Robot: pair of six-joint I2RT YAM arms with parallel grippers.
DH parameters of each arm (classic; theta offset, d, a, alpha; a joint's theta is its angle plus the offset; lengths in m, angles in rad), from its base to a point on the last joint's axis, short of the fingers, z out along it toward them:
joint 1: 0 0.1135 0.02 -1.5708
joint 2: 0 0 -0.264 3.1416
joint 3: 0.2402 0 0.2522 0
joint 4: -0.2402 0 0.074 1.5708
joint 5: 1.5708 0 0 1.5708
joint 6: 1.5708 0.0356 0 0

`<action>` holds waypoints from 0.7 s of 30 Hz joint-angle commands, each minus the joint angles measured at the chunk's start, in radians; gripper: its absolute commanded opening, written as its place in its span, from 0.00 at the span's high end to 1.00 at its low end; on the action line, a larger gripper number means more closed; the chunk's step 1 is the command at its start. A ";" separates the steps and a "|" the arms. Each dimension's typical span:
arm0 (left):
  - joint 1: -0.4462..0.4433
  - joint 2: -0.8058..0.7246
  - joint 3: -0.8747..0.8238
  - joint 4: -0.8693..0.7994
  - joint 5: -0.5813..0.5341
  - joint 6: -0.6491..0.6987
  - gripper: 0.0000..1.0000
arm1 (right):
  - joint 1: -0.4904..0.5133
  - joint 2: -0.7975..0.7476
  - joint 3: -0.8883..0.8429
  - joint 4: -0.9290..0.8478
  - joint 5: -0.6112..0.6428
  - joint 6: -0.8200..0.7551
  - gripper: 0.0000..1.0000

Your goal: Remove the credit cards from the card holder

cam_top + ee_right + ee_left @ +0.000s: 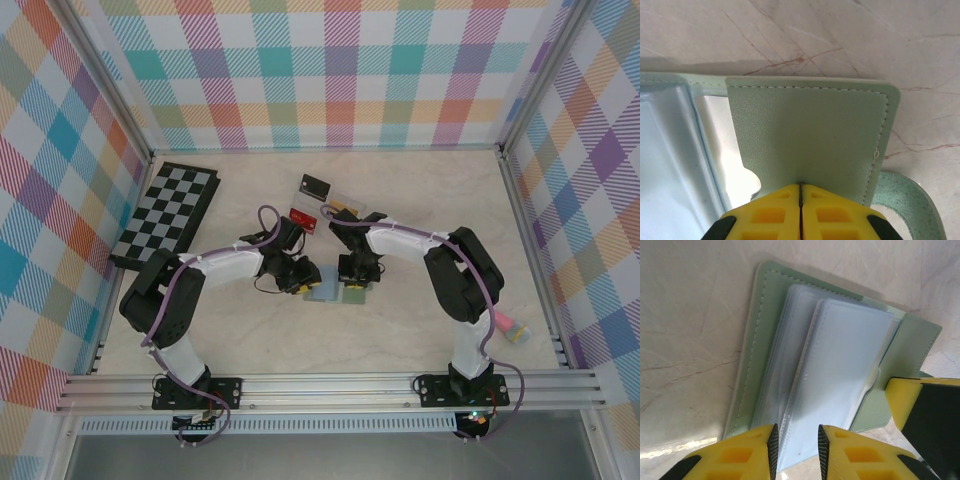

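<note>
Marbled desk [400, 330] carries the card holder [335, 292], lying open near its middle — overhead, a red card [302, 217] lies beyond it; close up, my left fingers [772, 445] stand apart astride its pale blue leaf [840, 380], my right fingers [800, 195] pressed together on its green flap [810, 135].

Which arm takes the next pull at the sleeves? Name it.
Left, probably: the left claw straddles the blue sleeves, while the right claw is shut on the card holder, pinning it.
</note>
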 commanded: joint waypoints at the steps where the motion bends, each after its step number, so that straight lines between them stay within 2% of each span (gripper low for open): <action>1: 0.006 0.003 0.026 0.003 0.011 0.020 0.71 | -0.004 0.022 -0.011 -0.001 -0.017 -0.009 0.92; 6: 0.005 0.017 0.030 0.019 0.040 0.019 0.70 | -0.004 0.027 -0.012 0.002 -0.018 -0.011 0.92; 11: 0.006 0.021 0.036 -0.001 0.017 0.025 0.67 | -0.004 0.029 -0.011 0.002 -0.019 -0.011 0.92; 17: 0.005 -0.034 0.076 -0.119 -0.116 0.078 0.65 | -0.004 0.027 -0.014 0.002 -0.016 -0.012 0.92; 21: 0.005 -0.035 0.068 -0.080 -0.062 0.074 0.66 | -0.004 0.028 -0.012 0.001 -0.016 -0.013 0.92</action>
